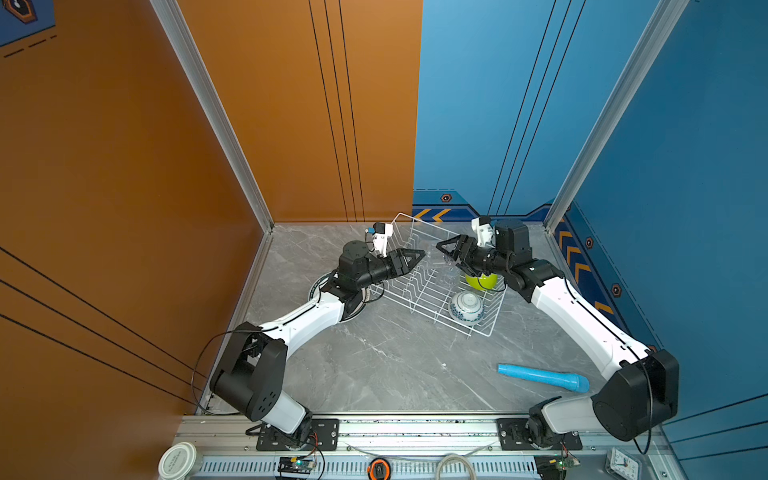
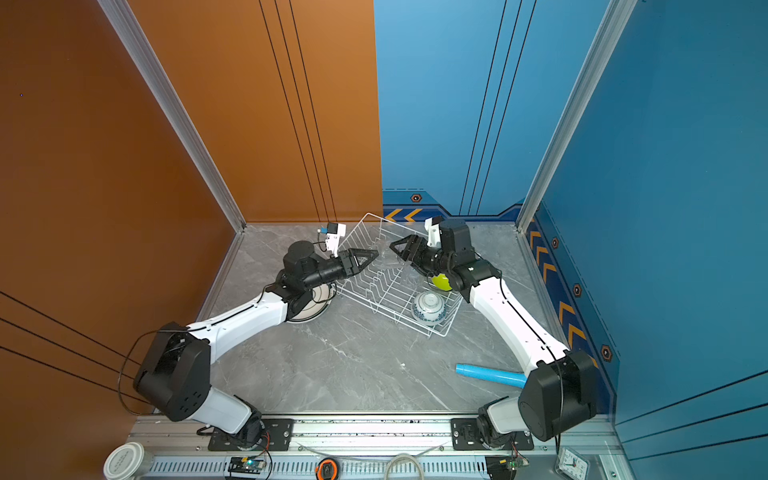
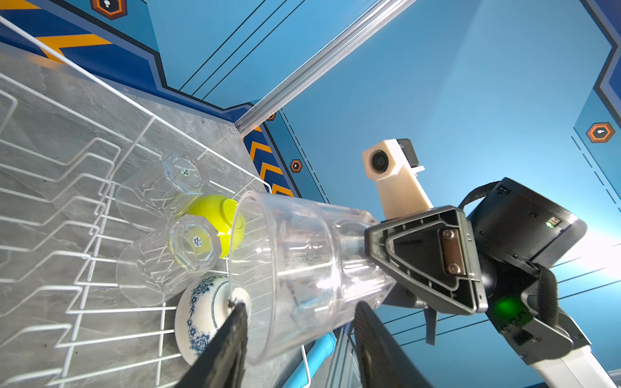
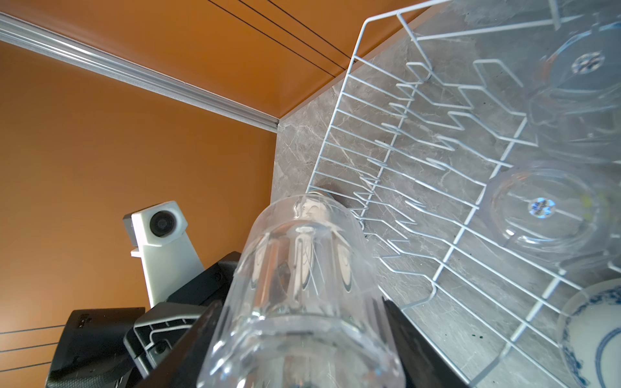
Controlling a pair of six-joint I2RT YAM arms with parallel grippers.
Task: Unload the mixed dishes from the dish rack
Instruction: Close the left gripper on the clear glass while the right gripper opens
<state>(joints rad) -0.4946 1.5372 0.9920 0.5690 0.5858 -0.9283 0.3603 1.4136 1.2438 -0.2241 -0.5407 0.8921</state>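
My right gripper (image 4: 300,309) is shut on the base of a clear glass cup (image 4: 302,255), held on its side above the white wire dish rack (image 1: 432,223). In both top views my left gripper (image 1: 422,252) faces it tip to tip. Its fingers stand open on either side of the cup's (image 3: 302,262) lower wall; I cannot tell if they touch. In the rack lie two more upturned glass cups (image 3: 184,174) (image 3: 195,242), a lime-green bowl (image 1: 481,281) and a blue-patterned bowl (image 1: 467,306).
A dark-rimmed plate (image 2: 316,309) lies on the grey table left of the rack, partly under my left arm. A light blue tube (image 1: 542,377) lies at the front right. Orange and blue walls close in the back and sides.
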